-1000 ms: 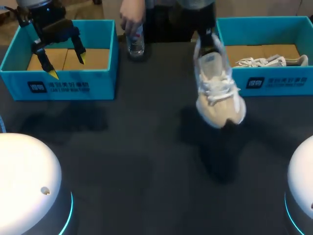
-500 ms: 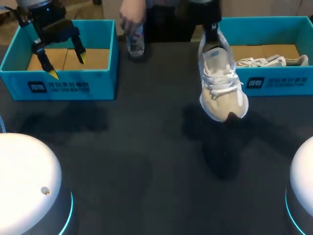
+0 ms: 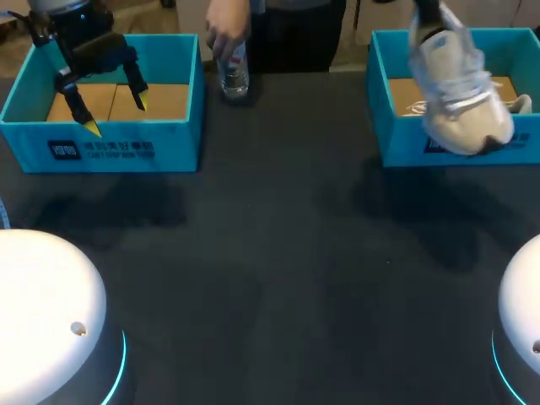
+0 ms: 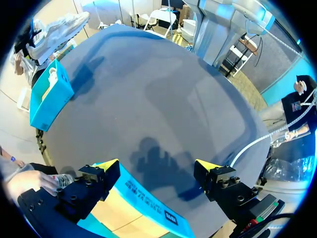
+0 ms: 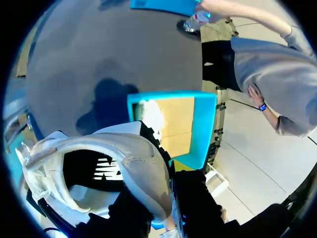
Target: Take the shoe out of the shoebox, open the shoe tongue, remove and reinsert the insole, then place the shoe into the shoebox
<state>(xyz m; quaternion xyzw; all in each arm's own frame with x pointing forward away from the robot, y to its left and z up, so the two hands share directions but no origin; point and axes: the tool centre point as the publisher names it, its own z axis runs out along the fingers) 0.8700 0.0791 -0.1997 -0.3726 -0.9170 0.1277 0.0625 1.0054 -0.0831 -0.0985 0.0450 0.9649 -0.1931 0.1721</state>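
Gripping the white sneaker (image 3: 460, 93) at its heel with the right gripper (image 5: 166, 203), fingers closed on it, toe tilted downward, in the air above the right shoebox (image 3: 396, 148). Holding the left gripper (image 3: 116, 115) wide open, nothing between the fingers, over the left shoebox (image 3: 101, 152).

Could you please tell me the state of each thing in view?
Left teal cardboard shoebox: lidless, no shoe visible.
Right teal cardboard shoebox: lidless, second white shoe lying inside.
White and beige lace-up sneaker: lifted, toe down, over the right shoebox's front wall.
Right gripper: shut on the sneaker's heel.
Left gripper: open, empty, above the left shoebox.
Clear plastic bottle: upright, person's hand on it.
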